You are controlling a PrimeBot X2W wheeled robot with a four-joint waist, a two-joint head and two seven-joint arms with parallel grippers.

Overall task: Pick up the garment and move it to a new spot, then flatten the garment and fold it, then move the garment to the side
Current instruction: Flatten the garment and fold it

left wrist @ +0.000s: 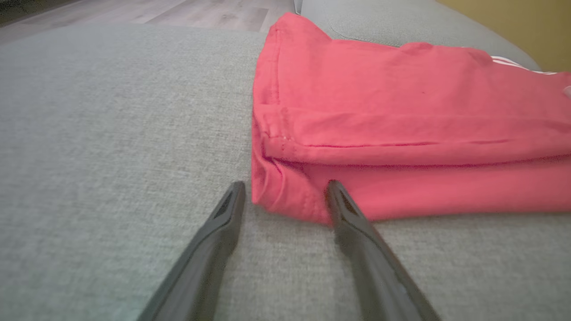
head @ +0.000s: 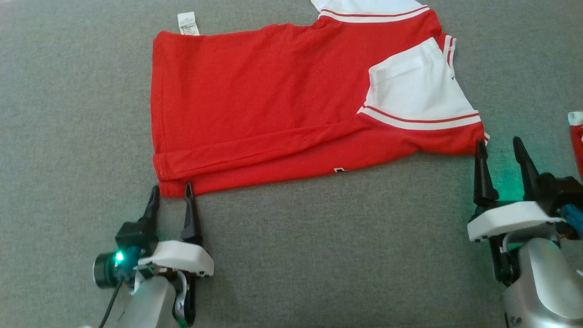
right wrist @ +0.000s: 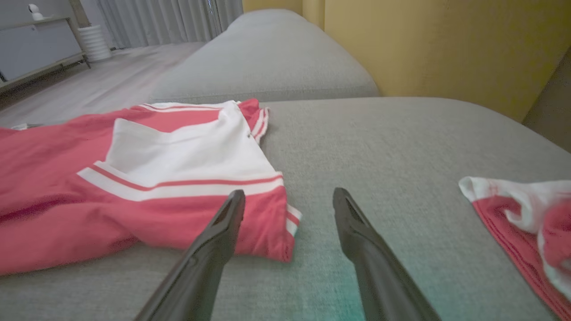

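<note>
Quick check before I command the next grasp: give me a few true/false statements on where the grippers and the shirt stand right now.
1. The left gripper and the right gripper are both open. True.
2. The left gripper sits at the near hem corner of the garment. True.
3. The right gripper is shut on the garment. False: it is open, at the garment's red sleeve corner.
4. The garment hangs in the air. False: it lies spread on the grey cushion.
5. A second red and white cloth lies on the robot's right, past the right gripper. True.
</note>
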